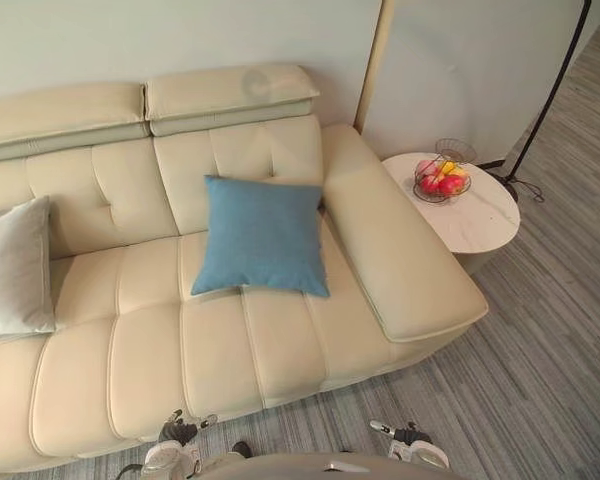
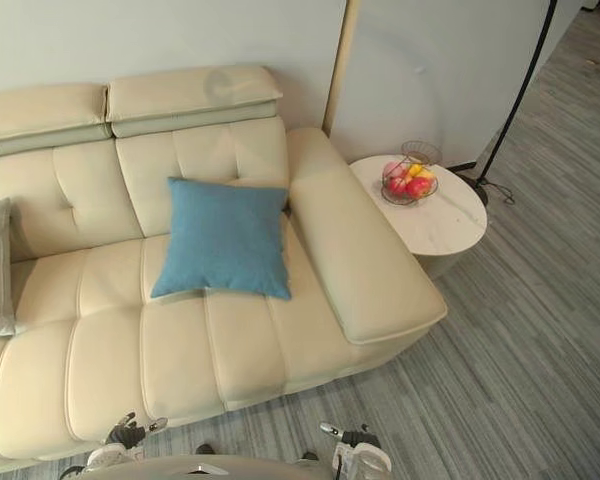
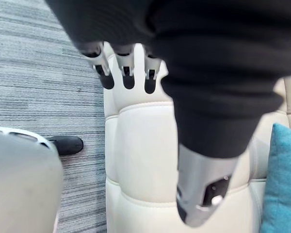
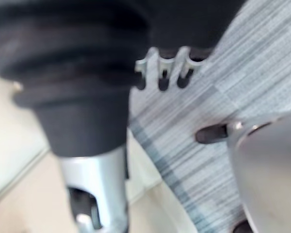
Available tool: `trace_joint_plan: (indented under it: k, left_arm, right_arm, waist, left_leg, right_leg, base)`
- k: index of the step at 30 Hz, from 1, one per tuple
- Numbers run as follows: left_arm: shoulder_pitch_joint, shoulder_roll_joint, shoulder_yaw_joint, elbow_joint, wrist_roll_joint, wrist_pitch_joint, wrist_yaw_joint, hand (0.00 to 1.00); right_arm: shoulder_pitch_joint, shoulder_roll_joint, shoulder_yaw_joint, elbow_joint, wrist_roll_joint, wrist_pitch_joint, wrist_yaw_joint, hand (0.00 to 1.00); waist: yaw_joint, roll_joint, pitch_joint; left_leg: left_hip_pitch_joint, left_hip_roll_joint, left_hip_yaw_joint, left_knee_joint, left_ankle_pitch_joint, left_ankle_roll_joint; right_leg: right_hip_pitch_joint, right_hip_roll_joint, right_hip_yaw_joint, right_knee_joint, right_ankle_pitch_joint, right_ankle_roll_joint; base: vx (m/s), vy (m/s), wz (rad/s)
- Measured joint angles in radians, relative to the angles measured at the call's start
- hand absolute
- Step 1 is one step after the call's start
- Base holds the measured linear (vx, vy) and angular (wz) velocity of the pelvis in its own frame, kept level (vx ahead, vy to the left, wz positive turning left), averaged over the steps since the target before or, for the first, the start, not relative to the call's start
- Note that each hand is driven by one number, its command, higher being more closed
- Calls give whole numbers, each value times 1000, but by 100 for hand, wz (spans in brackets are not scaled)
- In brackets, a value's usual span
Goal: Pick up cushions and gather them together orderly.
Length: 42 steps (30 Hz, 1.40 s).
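Blue cushion (image 1: 262,236) propped against the backrest of a cream leather sofa (image 1: 140,340), ahead of and between the two hands, well apart from both. Grey cushion (image 1: 15,268) at the sofa's far end, out past the left hand's outer side, well apart from the blue one. Left hand (image 3: 203,184) low by the seat's front edge, fingers straight, holding nothing. Right hand (image 4: 94,184) above the carpet (image 1: 540,380), fingers straight too, empty. Beyond the right hand and the armrest, a round white surface (image 1: 480,225) bearing a wire fruit basket (image 1: 442,180). Thin black lamp pole (image 1: 550,95) beside it, pale wall (image 1: 130,40) behind.
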Motion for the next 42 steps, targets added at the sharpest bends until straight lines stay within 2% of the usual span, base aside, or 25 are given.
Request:
trace_joint_plan:
  k: [5,7,8,9,10,11,14,15,16,18,19,20,22,23,25,26,28,29,32,33,34,36,37,39,42]
  left_arm:
    - [-4,6,-1,8,6,2,-11,0]
    - [-10,13,6,9,25,6,-16,0]
    - [-10,15,24,11,30,7,-19,0]
    - [-6,12,39,15,30,7,-19,0]
    - [-4,6,47,43,31,11,-20,0]
    - [-5,2,48,55,30,13,-20,0]
    - [-8,-6,73,52,29,12,-21,0]
    - [-8,-5,78,43,29,12,-21,0]
    - [-12,-7,77,36,29,12,-20,0]
    - [-27,-10,75,35,29,11,-21,0]
    - [-48,-18,73,34,28,11,-21,0]
    - [-61,-35,59,21,28,11,-22,0]
    - [-50,-49,32,-3,28,8,-29,0]
    - [-47,-49,26,3,28,10,-30,0]
    - [-47,-47,7,14,24,10,-30,0]
    - [-48,-46,-1,14,20,10,-30,0]
    - [-50,-45,-2,33,19,16,-30,0]
    - [-50,-47,0,44,16,26,-31,0]
    - [-51,-53,9,35,18,27,-31,0]
    - [-52,-59,28,33,18,27,-31,0]
    - [-55,-60,30,23,18,27,-31,0]
    - [-56,-63,30,6,17,26,-32,0]
    - [-57,-71,38,-11,12,24,-31,0]
    - [-57,-78,46,-23,9,20,-31,0]
    - [-55,-91,63,-40,9,8,-31,0]
  right_arm:
    - [16,-17,6,0,-2,0,-1,0]
    - [14,-25,4,-2,-3,-1,0,0]
    - [15,-31,-2,-1,-3,0,-1,0]
    - [12,-36,-6,-1,-2,0,-2,0]
    - [12,-56,-6,-2,-2,-2,-5,0]
    - [13,-59,-9,-7,1,0,-6,0]
    - [50,-45,-15,-5,1,9,-9,0]
    - [44,-27,-1,-16,2,18,-12,0]
    - [36,-20,2,-37,4,21,-14,0]
    - [18,-12,11,-53,5,18,-19,0]
    - [7,-6,15,-75,5,18,-19,0]
    - [-1,-8,6,-85,5,17,-20,0]
    - [9,-14,-5,-89,22,10,-21,0]
    - [9,-18,-2,-84,22,7,-21,0]
    - [-3,-27,-2,-78,22,0,-21,0]
    - [1,-31,-3,-71,22,1,-22,0]
    - [-11,-36,-3,-39,26,-2,-22,0]
    - [-16,-36,-4,-29,34,1,-22,0]
    - [-16,-36,-3,-2,42,1,-22,0]
    - [-16,-35,-2,-2,43,0,-24,0]
    - [-17,-34,-3,-1,44,1,-25,0]
    - [-18,-31,-3,-1,57,1,-27,0]
    - [-16,-31,-3,-3,65,2,-27,0]
    - [-16,-29,-3,-4,65,2,-27,0]
    - [-17,-9,7,-11,65,2,-28,0]
  waist:
    - [-19,4,8]
    - [-21,3,29]
    - [-20,-6,36]
    - [-13,3,35]
    - [-10,29,35]
    - [-17,35,39]
    - [-26,34,41]
    - [-22,28,42]
    - [-17,30,44]
    - [-10,29,45]
    - [-13,37,50]
    - [-13,57,61]
    - [-15,65,67]
    - [-14,68,67]
    - [-26,75,65]
    - [-28,79,64]
    - [-20,81,66]
    - [-20,78,70]
    - [-19,81,75]
    - [-12,88,79]
    - [-8,88,85]
    - [0,84,95]
    - [17,79,99]
    - [29,79,99]
    - [46,79,98]
  left_leg:
    - [29,14,53,1,-2,-7]
    - [28,34,101,69,-54,-34]
    - [6,36,84,131,-95,-48]
    - [-16,26,7,185,-139,-45]
    - [-23,10,-105,204,-199,-25]
    - [-23,-6,-121,208,-222,-17]
    - [-19,12,-17,228,-255,-11]
    - [-12,30,83,231,-257,-4]
    - [-8,45,150,232,-259,-4]
    - [-7,63,256,238,-259,-4]
    - [-2,72,317,254,-260,1]
    - [21,85,360,259,-263,5]
    - [83,80,429,264,-265,2]
    - [107,80,437,263,-270,-4]
    - [119,88,431,245,-270,-4]
    - [122,90,430,237,-270,-5]
    - [120,112,431,240,-259,-20]
    - [97,150,428,333,-259,-20]
    - [11,256,359,664,-274,3]
    - [-52,275,280,807,-300,22]
    - [-86,265,227,849,-309,14]
    - [-159,220,128,830,-328,3]
    - [-205,178,72,722,-337,1]
    - [-226,156,32,657,-336,-2]
    - [-254,85,-179,428,-280,-18]
  right_leg:
    - [-1,10,49,-1,14,8]
    - [-17,24,113,4,17,4]
    - [-34,30,156,6,15,1]
    - [-60,40,203,7,22,-2]
    - [-100,68,274,4,31,-12]
    - [-125,77,312,-3,51,-32]
    - [-178,108,397,9,87,-28]
    - [-225,141,453,28,121,-19]
    - [-258,166,451,40,149,-23]
    - [-320,198,323,70,188,-71]
    - [-336,191,144,88,145,-148]
    - [-359,149,-50,174,45,-217]
    - [-349,24,-362,325,-56,-226]
    - [-337,7,-416,358,-85,-226]
    - [-345,19,-436,383,-147,-196]
    - [-349,25,-433,385,-149,-191]
    - [-370,77,-383,376,-148,-180]
    - [-357,105,-355,362,-152,-178]
    - [-293,161,-294,308,-150,-181]
    - [-263,187,-261,296,-153,-185]
    - [-244,198,-239,290,-154,-185]
    - [-205,205,-187,273,-153,-184]
    - [-176,206,-116,264,-153,-173]
    - [-168,206,-79,263,-154,-164]
    - [-160,207,20,260,-158,-133]
  base:
    - [-73,-11,-33]
    - [-88,7,-87]
    - [-54,3,-99]
    - [-18,6,-174]
    - [-9,31,-203]
    - [19,55,-183]
    - [23,41,-154]
    - [53,-12,-195]
    - [75,-41,-224]
    - [90,-93,-186]
    - [83,-129,-161]
    - [77,-126,-129]
    - [79,-95,-113]
    - [126,-169,-97]
    - [157,-207,-57]
    - [187,-256,-64]
    - [134,-212,-73]
    - [138,-205,-62]
    - [142,-145,-67]
    - [182,-96,-94]
    - [152,-34,-107]
    - [142,47,-98]
    - [139,67,-97]
    - [107,82,-93]
    - [160,186,-105]
